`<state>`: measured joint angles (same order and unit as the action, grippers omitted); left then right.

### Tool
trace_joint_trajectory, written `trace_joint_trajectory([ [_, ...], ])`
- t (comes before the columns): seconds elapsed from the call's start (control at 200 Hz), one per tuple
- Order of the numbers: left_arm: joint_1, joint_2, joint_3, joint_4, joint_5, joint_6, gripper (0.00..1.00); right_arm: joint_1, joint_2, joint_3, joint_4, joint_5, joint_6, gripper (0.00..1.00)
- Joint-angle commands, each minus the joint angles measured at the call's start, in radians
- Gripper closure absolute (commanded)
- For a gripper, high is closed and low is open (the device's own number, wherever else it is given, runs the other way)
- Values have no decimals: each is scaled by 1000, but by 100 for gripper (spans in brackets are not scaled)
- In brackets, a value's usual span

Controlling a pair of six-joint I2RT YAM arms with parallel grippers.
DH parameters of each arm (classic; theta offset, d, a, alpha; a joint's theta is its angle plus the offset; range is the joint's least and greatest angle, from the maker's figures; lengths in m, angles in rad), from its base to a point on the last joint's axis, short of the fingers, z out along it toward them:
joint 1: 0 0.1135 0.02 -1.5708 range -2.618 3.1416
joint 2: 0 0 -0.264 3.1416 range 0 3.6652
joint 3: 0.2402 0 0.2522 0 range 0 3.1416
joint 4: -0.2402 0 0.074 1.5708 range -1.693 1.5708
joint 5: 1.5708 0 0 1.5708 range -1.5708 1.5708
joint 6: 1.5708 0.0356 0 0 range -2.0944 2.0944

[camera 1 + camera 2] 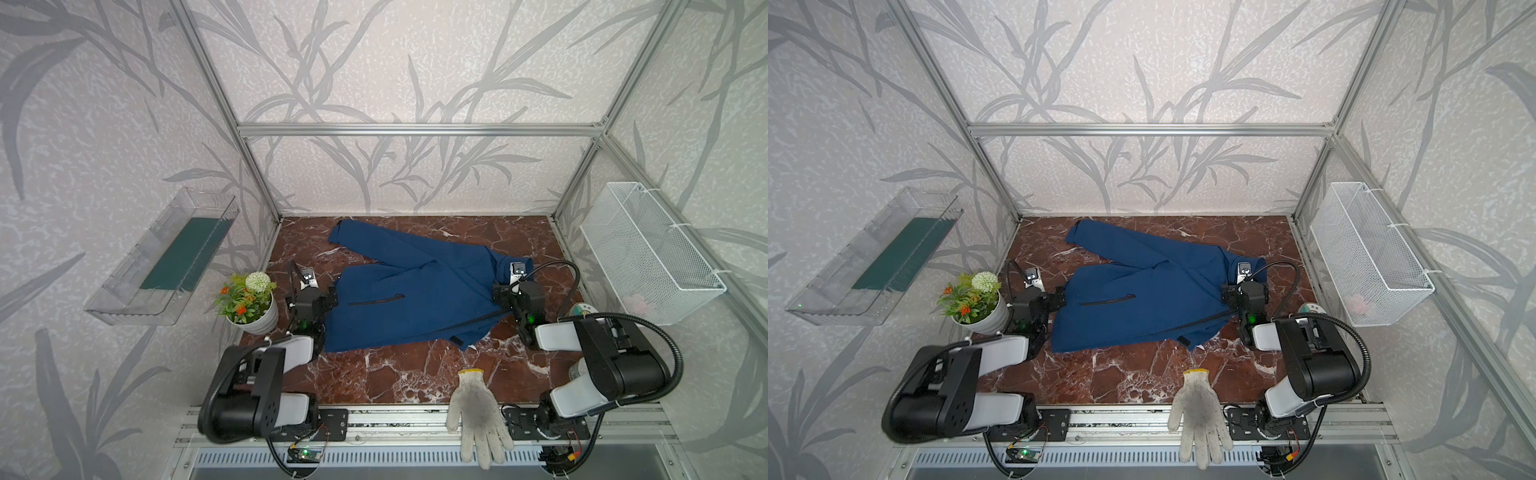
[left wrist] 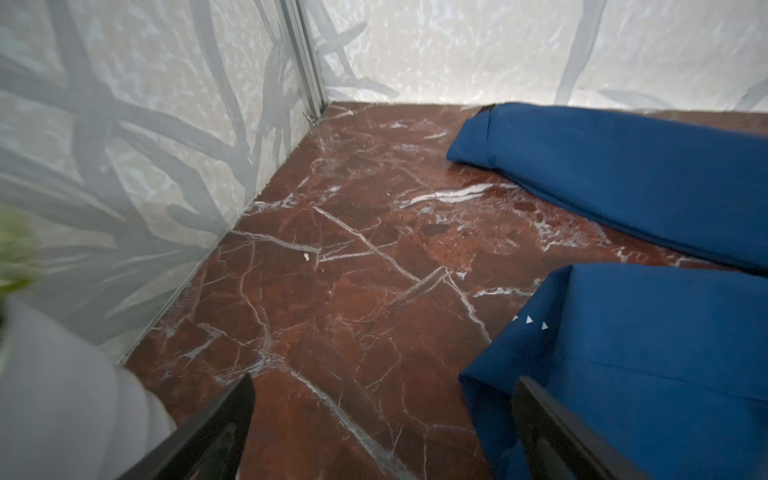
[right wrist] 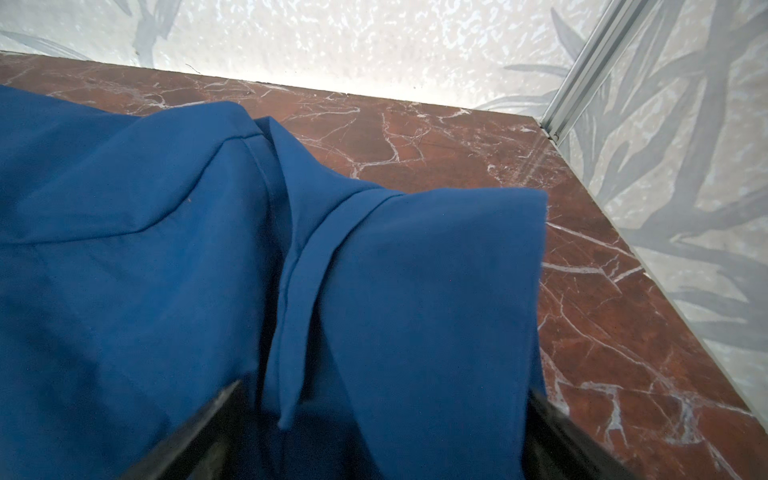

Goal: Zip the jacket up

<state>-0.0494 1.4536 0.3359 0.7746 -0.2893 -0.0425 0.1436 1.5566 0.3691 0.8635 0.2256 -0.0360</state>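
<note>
In both top views the jacket [image 1: 415, 291] [image 1: 1142, 291] lies spread on the worktop [image 1: 395, 374] at mid-frame, with one sleeve [image 1: 374, 241] reaching toward the upper left. Its pocket zip [image 1: 376, 300] shows as a short dark line near the centre. The front zipper [image 1: 469, 322] runs as a black line along the jacket's lower right edge. The left end effector [image 1: 332, 297] [image 1: 1060, 298] sits at the jacket's left edge, and the right end effector [image 1: 498, 291] [image 1: 1227, 293] sits at its right end. A glove [image 1: 478, 411] lies at lower centre-right, apart from the jacket. A plant [image 1: 249, 299] stands just left of the left arm. A tray [image 1: 162, 257] hangs at the left of the frame and a basket [image 1: 648, 253] at the right.

In the left wrist view the left end effector [image 2: 386, 419] has its jaws apart with mostly bare worktop and the jacket's edge between them. One of its fingers [image 2: 548, 424] overlaps the jacket's corner; whether it touches cannot be told. The sleeve lies beyond, across a strip of worktop.

In the right wrist view the right end effector [image 3: 382, 436] has its jaws wide apart, and the folded collar [image 3: 415, 291] lies between them. Whether they touch the cloth cannot be told.
</note>
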Motion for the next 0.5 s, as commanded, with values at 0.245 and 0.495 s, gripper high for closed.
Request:
trace_joint_trajectory([
  [0.245, 36, 116, 39, 183, 21, -6, 1, -2, -8, 19, 29, -5, -9, 1],
  [0.495, 36, 116, 39, 182, 20, -7, 1, -9, -10, 22, 16, -20, -9, 1],
])
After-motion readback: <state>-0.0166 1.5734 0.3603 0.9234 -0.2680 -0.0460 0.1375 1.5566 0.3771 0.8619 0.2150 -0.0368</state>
